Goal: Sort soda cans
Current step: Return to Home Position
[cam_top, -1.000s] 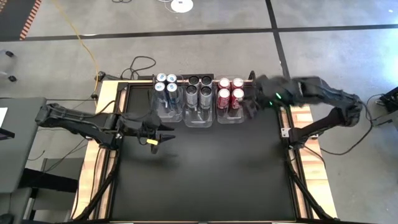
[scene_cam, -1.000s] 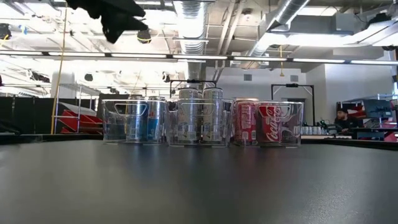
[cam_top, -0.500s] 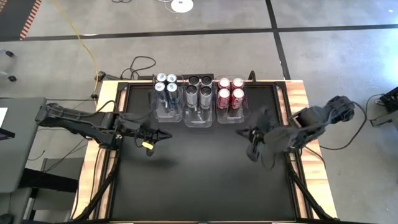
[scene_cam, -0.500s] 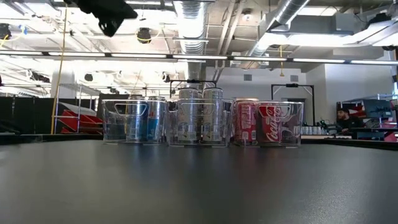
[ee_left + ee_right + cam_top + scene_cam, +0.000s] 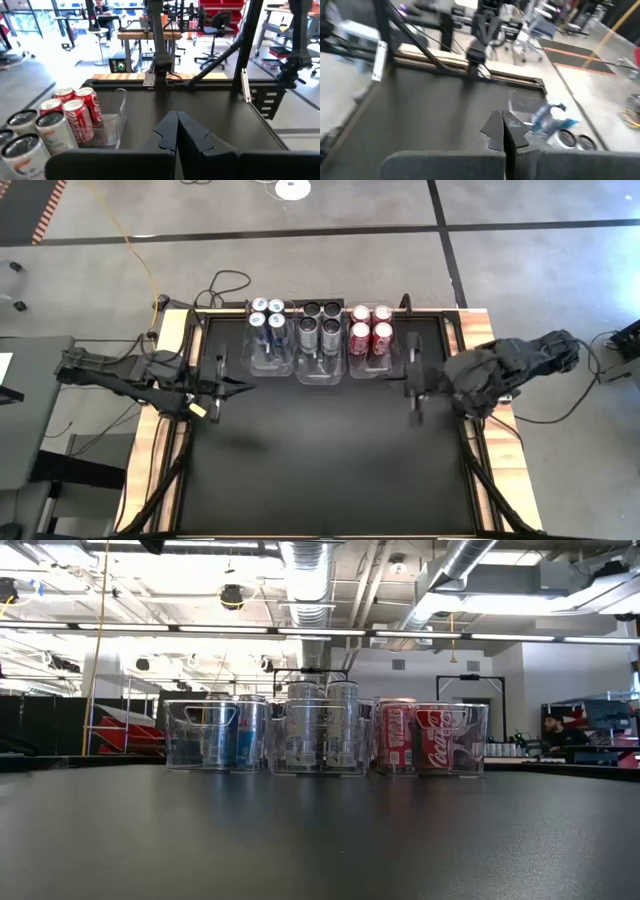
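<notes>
So everything's sorted at this point. Looking down from above, three clear bins sit side by side along the top-centre edge of the black table. The blue-silver cans are in the left bin, four of them standing upright in a two-by-two block. Same deal with the dark cans in the middle bin and the red cans in the right bin. Each group is packed toward the top end of its bin, with the lower end bare.

From table height, the bins line up across the middle of the frame, blue on the left, dark in the centre and red on the right. All the cans are upright.

Left gripper: fingers pressed together, nothing between them. In the overhead shot it sits at the left-centre of the frame, over the table's left edge, below and to the left of the blue bin and well apart from it.

Right gripper: same story, fingers closed up tight and empty. Overhead, it's at the right-centre, over the table's right side, just below and to the right of the red bin, not touching it.

Neither claw shows in the table-height shot.
</notes>
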